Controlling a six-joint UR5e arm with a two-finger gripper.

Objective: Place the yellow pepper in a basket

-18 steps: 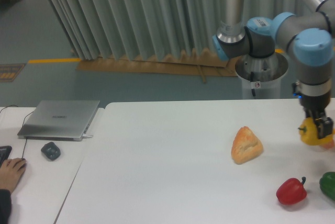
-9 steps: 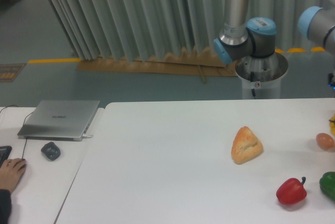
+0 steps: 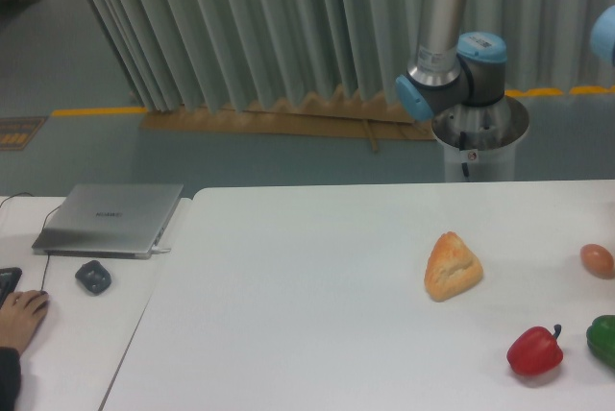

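Observation:
The yellow pepper is out of view, and so is the gripper; both lie beyond the right edge of the camera frame. No basket shows. Only the arm's upper links (image 3: 450,65) and a sliver of another joint (image 3: 605,36) at the right edge are visible above the white table (image 3: 317,305).
On the table lie an orange-tan bread wedge (image 3: 452,265), a red pepper (image 3: 535,350), a green pepper (image 3: 603,339) at the right edge and a brown egg (image 3: 597,259). A laptop (image 3: 110,217), a mouse (image 3: 93,277) and a person's hand (image 3: 19,317) are at the left.
The gripper holding the yellow pepper moved right and left the frame. The brown egg it was covering is now visible. The arm's elbow swung right.

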